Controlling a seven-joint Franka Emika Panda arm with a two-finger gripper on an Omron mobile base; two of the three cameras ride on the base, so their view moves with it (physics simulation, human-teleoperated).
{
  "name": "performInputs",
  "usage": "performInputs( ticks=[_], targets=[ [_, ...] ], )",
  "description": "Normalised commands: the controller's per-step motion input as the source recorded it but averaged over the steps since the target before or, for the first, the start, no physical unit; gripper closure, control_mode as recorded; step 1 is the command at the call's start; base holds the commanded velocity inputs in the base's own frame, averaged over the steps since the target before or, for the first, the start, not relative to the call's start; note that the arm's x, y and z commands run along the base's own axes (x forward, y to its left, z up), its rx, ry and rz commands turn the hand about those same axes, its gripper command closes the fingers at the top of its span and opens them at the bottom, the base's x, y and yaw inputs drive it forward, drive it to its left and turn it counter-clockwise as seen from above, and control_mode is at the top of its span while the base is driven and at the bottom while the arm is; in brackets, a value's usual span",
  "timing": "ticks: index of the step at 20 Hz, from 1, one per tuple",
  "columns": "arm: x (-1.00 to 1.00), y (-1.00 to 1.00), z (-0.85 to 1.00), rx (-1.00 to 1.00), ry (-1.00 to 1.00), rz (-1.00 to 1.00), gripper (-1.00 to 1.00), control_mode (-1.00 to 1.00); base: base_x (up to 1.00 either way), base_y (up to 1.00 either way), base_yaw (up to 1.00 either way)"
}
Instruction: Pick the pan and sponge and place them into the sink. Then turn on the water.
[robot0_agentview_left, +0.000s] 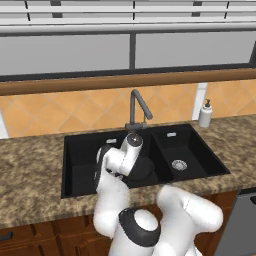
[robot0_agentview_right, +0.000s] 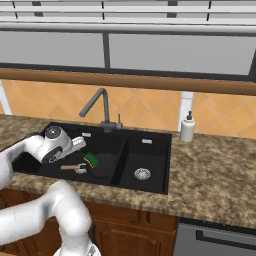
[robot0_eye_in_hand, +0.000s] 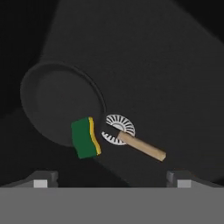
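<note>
The black pan (robot0_eye_in_hand: 61, 103) lies on the floor of the sink's (robot0_agentview_right: 156, 150) large basin. Its wooden handle (robot0_eye_in_hand: 143, 147) reaches across the silver drain (robot0_eye_in_hand: 119, 128). The green and yellow sponge (robot0_eye_in_hand: 85, 138) rests against the pan's rim, by the base of the handle. In the right base view the sponge (robot0_agentview_right: 91, 159) and the handle (robot0_agentview_right: 70, 167) lie just below my hand. My gripper (robot0_eye_in_hand: 111, 181) hangs open above them, holding nothing, its fingertips (robot0_eye_in_hand: 41, 180) set far apart. The grey faucet (robot0_agentview_right: 97, 107) stands behind the basin, and the water is out of view.
A white soap dispenser (robot0_agentview_right: 187, 127) stands on the granite counter (robot0_agentview_right: 215, 170) right of the sink. The smaller basin with its own drain (robot0_agentview_right: 142, 173) lies to the right. My arm covers much of the large basin in the left base view, where the faucet (robot0_agentview_left: 137, 107) rises behind it.
</note>
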Motion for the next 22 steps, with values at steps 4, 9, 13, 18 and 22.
performInputs(
  ticks=[4,9,13,18,22],
  targets=[
    [-0.93,0.51,0.88,0.0,-0.18,-0.01,-1.0,-1.0,0.0,0.0,0.0],
    [-0.97,0.07,0.89,0.02,-0.24,-0.17,-1.0,-1.0,0.0,0.0,0.0],
    [-0.77,0.0,0.87,0.11,-0.07,-0.23,-1.0,-1.0,0.0,0.0,0.0],
    [-0.43,0.0,0.96,0.06,0.0,-0.16,-1.0,-1.0,0.0,0.0,0.0],
    [-0.14,-0.05,0.64,0.02,0.06,-0.14,-1.0,-1.0,0.0,0.0,0.0]
  ],
)
